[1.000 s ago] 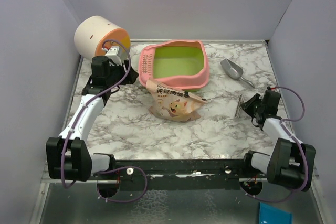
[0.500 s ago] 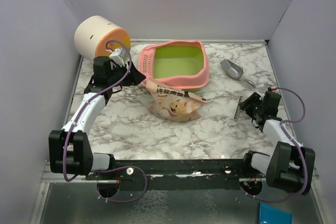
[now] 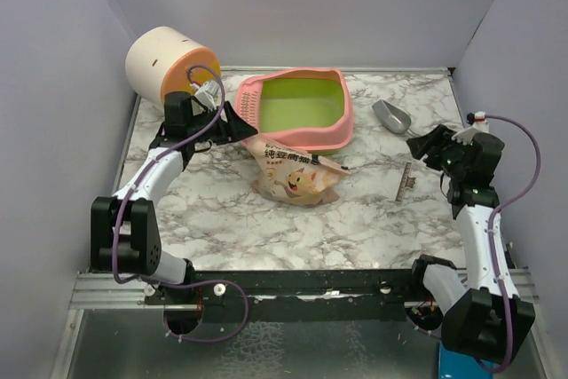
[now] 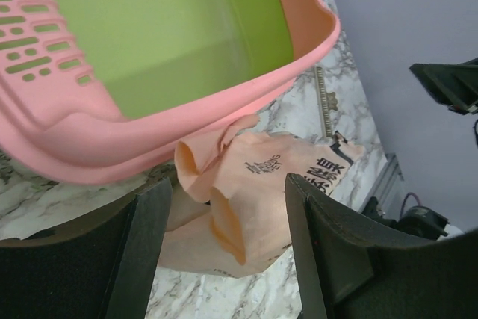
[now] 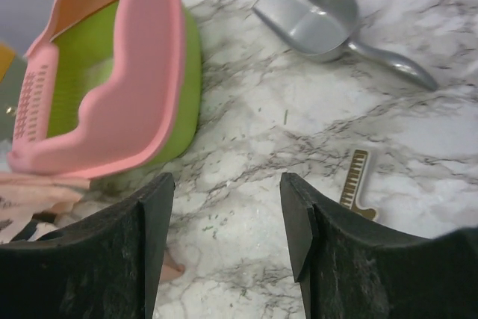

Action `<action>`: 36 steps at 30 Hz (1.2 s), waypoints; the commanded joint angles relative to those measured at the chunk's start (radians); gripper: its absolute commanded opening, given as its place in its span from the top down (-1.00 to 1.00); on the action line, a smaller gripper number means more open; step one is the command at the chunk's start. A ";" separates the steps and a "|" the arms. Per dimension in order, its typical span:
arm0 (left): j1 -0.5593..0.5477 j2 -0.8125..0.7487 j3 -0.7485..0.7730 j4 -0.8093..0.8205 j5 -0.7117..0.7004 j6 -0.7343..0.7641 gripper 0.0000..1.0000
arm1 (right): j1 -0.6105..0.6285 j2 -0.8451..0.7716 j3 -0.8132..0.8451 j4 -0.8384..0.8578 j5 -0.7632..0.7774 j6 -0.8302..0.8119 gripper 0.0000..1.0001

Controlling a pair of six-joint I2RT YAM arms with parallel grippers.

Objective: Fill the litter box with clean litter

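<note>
Gaping litter box (image 3: 298,135), bare inside

We've got the litter box (image 3: 306,135) at twelve o'clock on the table (image 3: 222,210). The pouch (image 3: 297,179) lies just at its six, top edge touching the box's near rim. The cylinder (image 3: 164,64) sits at the box's ten, the scoop (image 3: 395,119) at its three. A small strip (image 3: 409,181) lies at the scoop's six, well apart from the pouch.
</note>
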State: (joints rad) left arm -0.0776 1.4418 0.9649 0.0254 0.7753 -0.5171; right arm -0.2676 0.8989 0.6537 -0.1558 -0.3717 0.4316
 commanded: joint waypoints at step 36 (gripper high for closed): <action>-0.063 0.019 0.101 0.033 0.293 -0.016 0.81 | 0.368 0.357 0.174 -0.022 -0.438 -0.175 -0.35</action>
State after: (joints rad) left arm -0.1329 1.5230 1.0924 0.0353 1.0214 -0.5671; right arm 0.0704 1.2003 0.7990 -0.2413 -0.7162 0.2489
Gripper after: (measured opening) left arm 0.202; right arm 0.670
